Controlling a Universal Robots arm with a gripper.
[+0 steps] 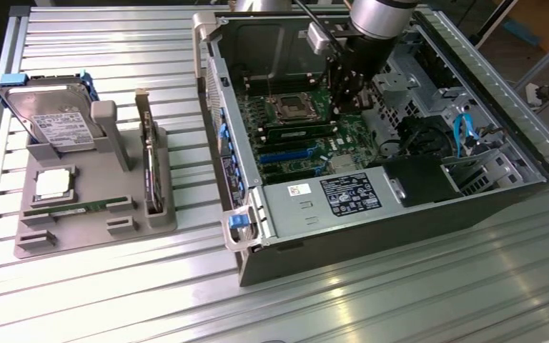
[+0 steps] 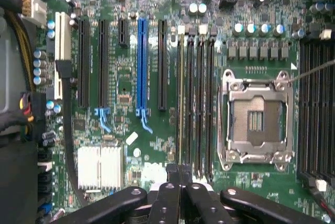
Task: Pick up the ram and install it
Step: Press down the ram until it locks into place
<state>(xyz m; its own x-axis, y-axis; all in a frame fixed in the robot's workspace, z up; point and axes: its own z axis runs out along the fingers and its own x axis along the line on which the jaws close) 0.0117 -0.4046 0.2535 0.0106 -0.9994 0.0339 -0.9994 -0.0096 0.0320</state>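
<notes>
While the black gripper [image 2: 179,174] hovers with fingers together over the motherboard's memory slots [image 2: 194,103], the long green ram stick [image 2: 181,98] stands seated in the slot, so installation looks nearly finished, with full seating unconfirmed.

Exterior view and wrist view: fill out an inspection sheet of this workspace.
Surface: slatted metal table bearing a grey holder and an open computer case.
Job's things: ram standing in the motherboard slot.
Clutter: hard drive, processor chip, expansion card, all in the holder.
Grippers: gripper shut, over the motherboard's memory slots.
Cables: blue cable inside the case.
Surroundings: metal rails past the table.
</notes>
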